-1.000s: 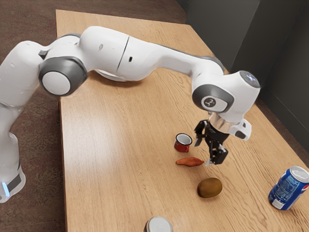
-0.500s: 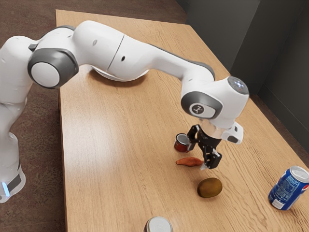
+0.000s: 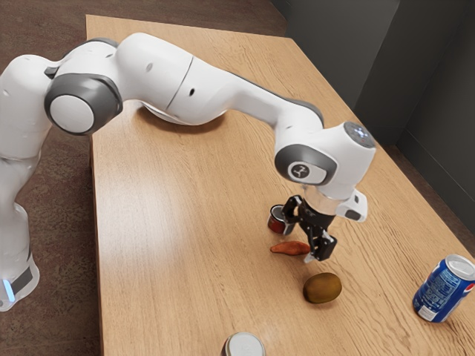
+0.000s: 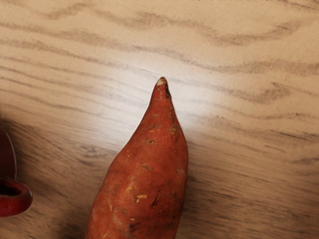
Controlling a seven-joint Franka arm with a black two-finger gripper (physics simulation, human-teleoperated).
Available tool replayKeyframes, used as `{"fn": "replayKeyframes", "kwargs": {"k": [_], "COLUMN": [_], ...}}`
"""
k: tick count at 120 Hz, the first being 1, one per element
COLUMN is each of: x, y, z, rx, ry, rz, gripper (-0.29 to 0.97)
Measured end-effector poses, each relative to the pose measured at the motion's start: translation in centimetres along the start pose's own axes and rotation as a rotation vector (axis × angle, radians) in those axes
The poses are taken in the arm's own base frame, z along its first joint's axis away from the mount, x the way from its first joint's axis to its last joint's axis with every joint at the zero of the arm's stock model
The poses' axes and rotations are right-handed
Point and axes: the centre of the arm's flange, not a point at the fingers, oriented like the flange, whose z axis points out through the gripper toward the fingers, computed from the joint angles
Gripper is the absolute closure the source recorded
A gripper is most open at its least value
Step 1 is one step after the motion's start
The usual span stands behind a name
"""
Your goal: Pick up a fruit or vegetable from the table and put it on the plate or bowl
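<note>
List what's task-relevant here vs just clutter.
Job: sweet potato under the end effector, kiwi (alternative pick), white dish behind the arm.
Clutter: red mug, blue soda can, grey-topped can at the near edge.

The claw [image 3: 315,251] hangs low, pointing downward, jaws apart.

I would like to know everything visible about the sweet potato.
The sweet potato is orange-red with a rough, spotted skin, thick in the middle and narrowing to a pointed tip. It lies flat on the wooden table, close to a red mug but apart from it. The gripper is low at its end toward the exterior view's right; whether it touches, I cannot tell.
</note>
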Motion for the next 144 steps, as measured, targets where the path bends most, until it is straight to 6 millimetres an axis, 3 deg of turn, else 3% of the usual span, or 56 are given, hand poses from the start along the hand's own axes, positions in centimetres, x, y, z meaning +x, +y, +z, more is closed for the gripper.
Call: {"fn": "replayKeyframes", "kwargs": {"k": [86,117,144], "x": [0.6,0.7,0.9], "y": [-1.2,-1.1,-1.2], "z": [1.7,1.7,1.9], "rx": [-0.026,-0.033,-0.034], "ry": [-0.031,-0.022,-0.020], "rz": [-0.031,-0.027,-0.027], "gripper": [0.11,0.25,0.46]}}
